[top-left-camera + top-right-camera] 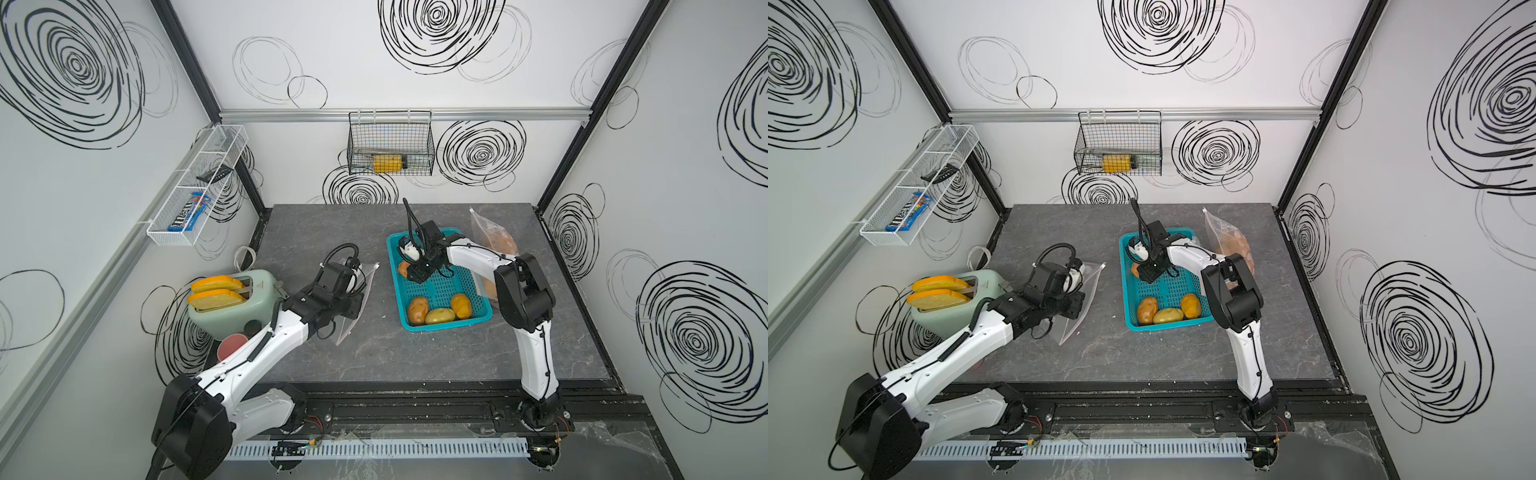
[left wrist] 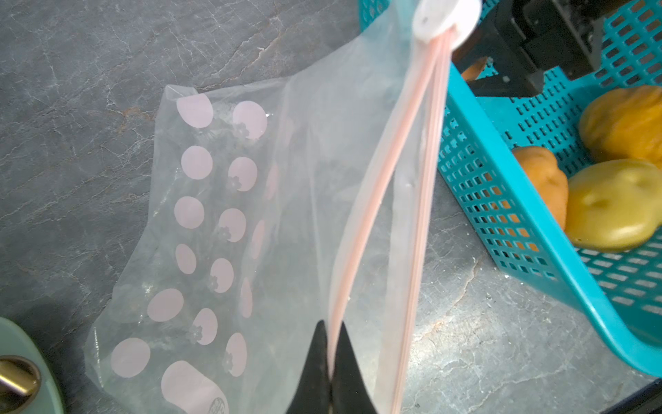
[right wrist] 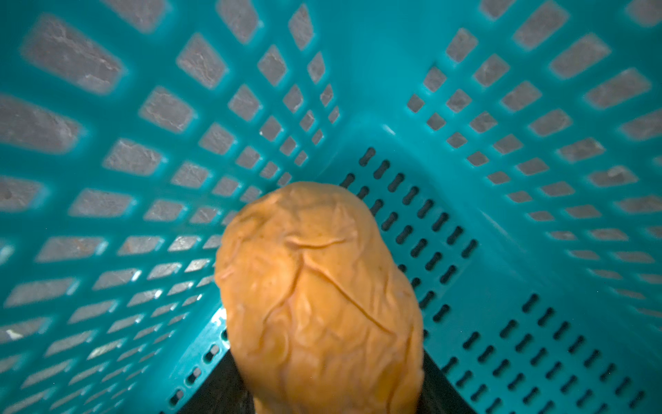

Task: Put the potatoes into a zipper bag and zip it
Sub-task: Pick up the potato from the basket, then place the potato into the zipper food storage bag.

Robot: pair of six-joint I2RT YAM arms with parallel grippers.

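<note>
A clear zipper bag (image 2: 250, 215) with pink dots and a pink zip strip lies left of the teal basket (image 1: 449, 325). My left gripper (image 2: 331, 344) is shut on one lip of its mouth, which gapes a little; the white slider (image 2: 444, 14) sits at the far end. In both top views the bag (image 1: 359, 291) (image 1: 1086, 291) hangs from that gripper. My right gripper (image 3: 327, 390) is down in the basket's far corner. Its black fingers (image 3: 218, 387) press both sides of a wrinkled orange potato (image 3: 318, 294) on the basket floor. Three more potatoes (image 1: 439, 316) lie at the basket's near end.
Another clear bag (image 1: 496, 239) with orange-brown contents stands behind my right arm at the back right. A green toaster (image 1: 232, 307) holding two toast slices and a red disc (image 1: 230, 347) sit at the table's left edge. A wire basket (image 1: 390, 145) hangs on the back wall.
</note>
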